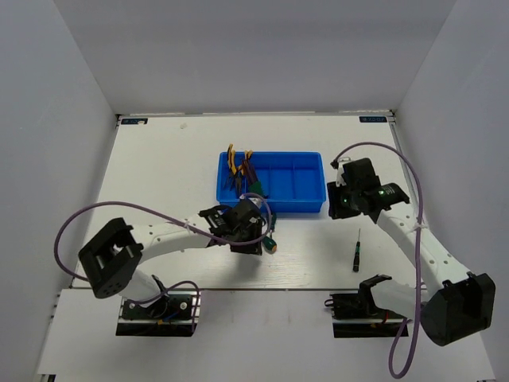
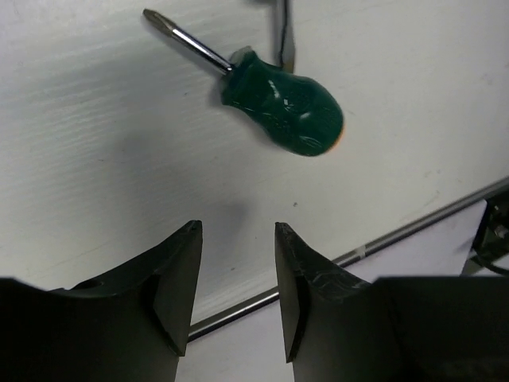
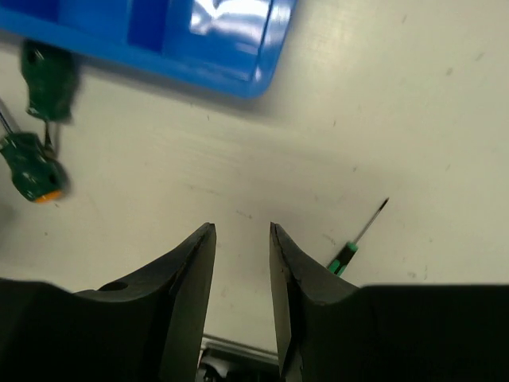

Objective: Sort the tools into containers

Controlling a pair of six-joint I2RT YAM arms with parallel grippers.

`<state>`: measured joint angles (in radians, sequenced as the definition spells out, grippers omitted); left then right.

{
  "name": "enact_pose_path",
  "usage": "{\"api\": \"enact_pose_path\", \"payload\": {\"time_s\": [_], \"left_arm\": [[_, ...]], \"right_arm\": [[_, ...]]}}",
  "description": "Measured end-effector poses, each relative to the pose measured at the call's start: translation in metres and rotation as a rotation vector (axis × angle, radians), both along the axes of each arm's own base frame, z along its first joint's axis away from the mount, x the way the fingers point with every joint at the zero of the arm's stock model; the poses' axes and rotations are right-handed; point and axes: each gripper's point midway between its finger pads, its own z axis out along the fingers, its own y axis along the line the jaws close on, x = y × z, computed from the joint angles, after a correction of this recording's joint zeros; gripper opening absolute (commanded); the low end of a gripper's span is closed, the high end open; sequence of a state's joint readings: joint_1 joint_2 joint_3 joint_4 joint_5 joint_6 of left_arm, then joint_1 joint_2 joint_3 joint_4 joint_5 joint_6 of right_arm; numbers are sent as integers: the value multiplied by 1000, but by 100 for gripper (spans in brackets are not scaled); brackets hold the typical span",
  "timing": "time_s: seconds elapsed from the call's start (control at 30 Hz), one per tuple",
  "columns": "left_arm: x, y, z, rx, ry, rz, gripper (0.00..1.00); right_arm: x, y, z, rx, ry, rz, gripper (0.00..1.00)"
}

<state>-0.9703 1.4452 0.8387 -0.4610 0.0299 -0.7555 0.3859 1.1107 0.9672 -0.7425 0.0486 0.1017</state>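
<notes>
Hovering over the white bench (image 1: 159, 167), the left pincer (image 2: 237, 270) stands spread, with only bare bench surface showing between its jaws. Just ahead of it lies a stubby green screwdriver (image 2: 282, 103), flat on the bench, its shaft pointing away from the handle (the handle's butt end shows orange). In the top view this tool lies just in front of the near wall of the blue tray (image 1: 312, 208), outside the tray.

The right pincer (image 3: 241, 263) is likewise spread and grips nothing. It hangs above the bench near the tray's right end. A thin black screwdriver (image 3: 354, 243) lies on the bench just beside the right jaw, apart from it, with its tip pointing away from the pincer. The top view places this tool well clear of the tray, between the tray and the right arm's base.

The right wrist view also shows a second green screwdriver (image 3: 48, 79), blurred, lying on the bench close to the tray's near wall and just beside the first one.

Tray contents:
- Leftmost compartment: two yellow-handled pliers (image 1: 236, 165), handles leaning over the far rim.
- A green item sits beside the pliers; it is too small to identify.
- The two right-hand compartments show bare blue floor.
</notes>
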Motion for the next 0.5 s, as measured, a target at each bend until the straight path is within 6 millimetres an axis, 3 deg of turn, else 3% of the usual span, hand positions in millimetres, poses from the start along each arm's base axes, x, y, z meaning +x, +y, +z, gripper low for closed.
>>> {"api": "enact_pose_path", "payload": {"time_s": [0.1, 0.2, 0.27, 0.37, 0.5], "left_arm": [[-3, -2, -14, 43, 32, 48, 54], [-2, -8, -16, 68, 31, 85, 54], [1, -16, -8, 53, 13, 109, 60], [11, -31, 13, 15, -21, 168, 61], [20, -45, 25, 4, -32, 228, 61]], "right_arm": [[-17, -5, -22, 0, 85, -6, 40], [-22, -6, -29, 19, 116, -13, 40], [-22, -5, -28, 37, 117, -19, 40], [-22, -4, -26, 62, 108, -23, 41], [-27, -4, -29, 85, 117, -21, 43]]}}
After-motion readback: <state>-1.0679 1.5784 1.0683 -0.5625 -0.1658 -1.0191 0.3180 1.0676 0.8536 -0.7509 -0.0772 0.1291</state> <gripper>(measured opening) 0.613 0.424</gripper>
